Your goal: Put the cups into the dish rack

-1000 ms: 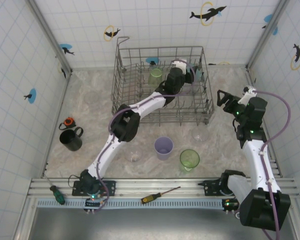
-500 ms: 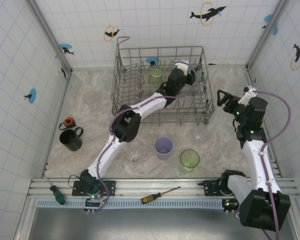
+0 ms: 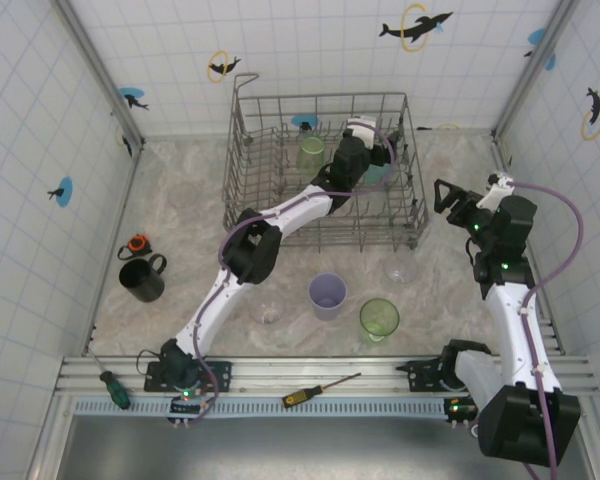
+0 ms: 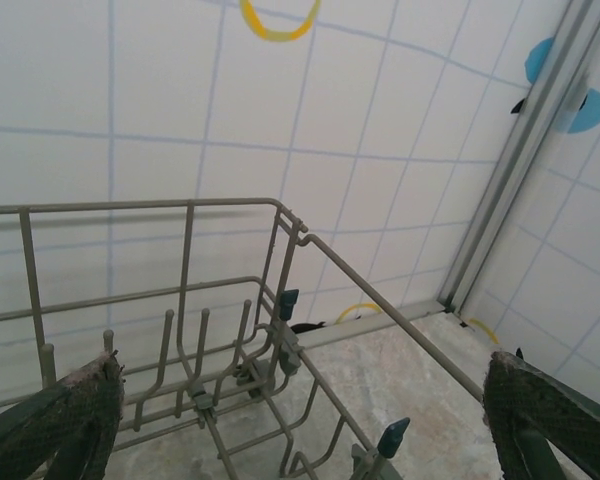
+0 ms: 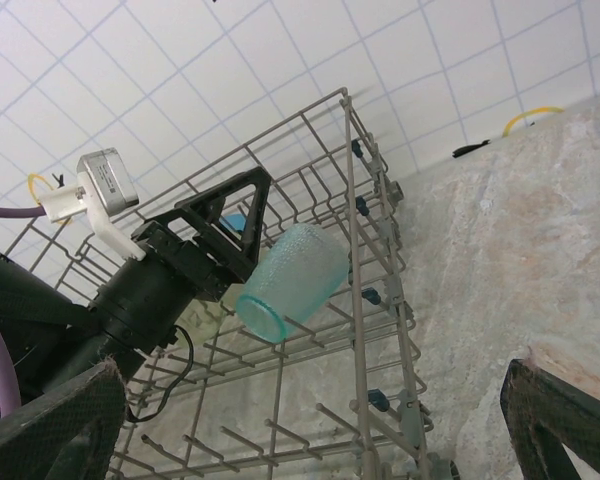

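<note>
My left gripper (image 3: 377, 158) reaches into the grey wire dish rack (image 3: 242, 150) at its far right and is open; in the left wrist view its fingers (image 4: 80, 405) stand wide apart with only rack tines (image 4: 190, 340) between them. A teal cup (image 5: 292, 280) lies tilted on the tines right beside its jaws, and it also shows from above (image 3: 377, 173). A pale green cup (image 3: 311, 152) stands in the rack. On the table sit a lavender cup (image 3: 327, 296), a green cup (image 3: 379, 319), two clear cups (image 3: 269, 312) (image 3: 399, 270) and a black mug (image 3: 141, 279). My right gripper (image 3: 448, 195) hovers open, right of the rack.
Tiled walls close in the table on three sides. A small orange and black object (image 3: 137, 243) lies behind the mug. Two screwdrivers (image 3: 321, 390) (image 3: 110, 385) rest on the rail at the near edge. The rack's tall right side (image 5: 355, 200) stands between my right gripper and the teal cup.
My left gripper's jaws have opened and let go of the teal cup, which now rests tilted on the rack's tines. The right arm has stayed still.
</note>
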### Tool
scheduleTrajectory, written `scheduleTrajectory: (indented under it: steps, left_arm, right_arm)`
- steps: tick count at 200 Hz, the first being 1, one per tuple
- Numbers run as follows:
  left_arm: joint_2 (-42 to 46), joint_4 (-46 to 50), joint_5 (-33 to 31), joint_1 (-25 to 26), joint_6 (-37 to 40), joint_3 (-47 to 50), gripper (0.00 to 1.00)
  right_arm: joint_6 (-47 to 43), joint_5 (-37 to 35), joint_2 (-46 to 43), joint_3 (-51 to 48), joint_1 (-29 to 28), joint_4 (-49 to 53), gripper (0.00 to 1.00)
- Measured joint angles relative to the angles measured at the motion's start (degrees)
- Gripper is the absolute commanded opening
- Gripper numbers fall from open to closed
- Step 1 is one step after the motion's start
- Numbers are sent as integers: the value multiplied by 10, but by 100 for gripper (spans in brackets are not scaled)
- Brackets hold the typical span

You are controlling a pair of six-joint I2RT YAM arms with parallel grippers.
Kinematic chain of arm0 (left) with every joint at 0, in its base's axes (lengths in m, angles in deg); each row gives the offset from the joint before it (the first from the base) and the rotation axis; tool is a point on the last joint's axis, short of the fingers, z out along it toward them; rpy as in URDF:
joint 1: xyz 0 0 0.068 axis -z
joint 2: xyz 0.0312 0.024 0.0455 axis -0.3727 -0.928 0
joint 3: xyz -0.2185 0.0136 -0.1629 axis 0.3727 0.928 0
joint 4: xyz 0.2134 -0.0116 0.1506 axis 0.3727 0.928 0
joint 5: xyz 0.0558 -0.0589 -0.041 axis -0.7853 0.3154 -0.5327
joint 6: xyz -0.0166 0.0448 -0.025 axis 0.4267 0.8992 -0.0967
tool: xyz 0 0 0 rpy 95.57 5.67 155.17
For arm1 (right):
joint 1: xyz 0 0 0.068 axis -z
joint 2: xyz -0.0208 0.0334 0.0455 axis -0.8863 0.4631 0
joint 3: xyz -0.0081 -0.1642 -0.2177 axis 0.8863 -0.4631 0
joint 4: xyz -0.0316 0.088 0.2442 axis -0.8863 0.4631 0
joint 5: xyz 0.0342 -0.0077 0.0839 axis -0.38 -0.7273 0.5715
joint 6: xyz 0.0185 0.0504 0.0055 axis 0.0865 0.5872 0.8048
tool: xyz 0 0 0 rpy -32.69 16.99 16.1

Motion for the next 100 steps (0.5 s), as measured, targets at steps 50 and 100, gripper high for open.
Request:
scheduleTrajectory:
  steps: [50,100]
  left_arm:
    - [28,-11,3,0,-14,45,97]
    - [149,-21,11,1,-44,160,98]
  right_arm:
    - [3,8,1,0,0,7,100]
    - [11,-1,36,45,-18,60,100]
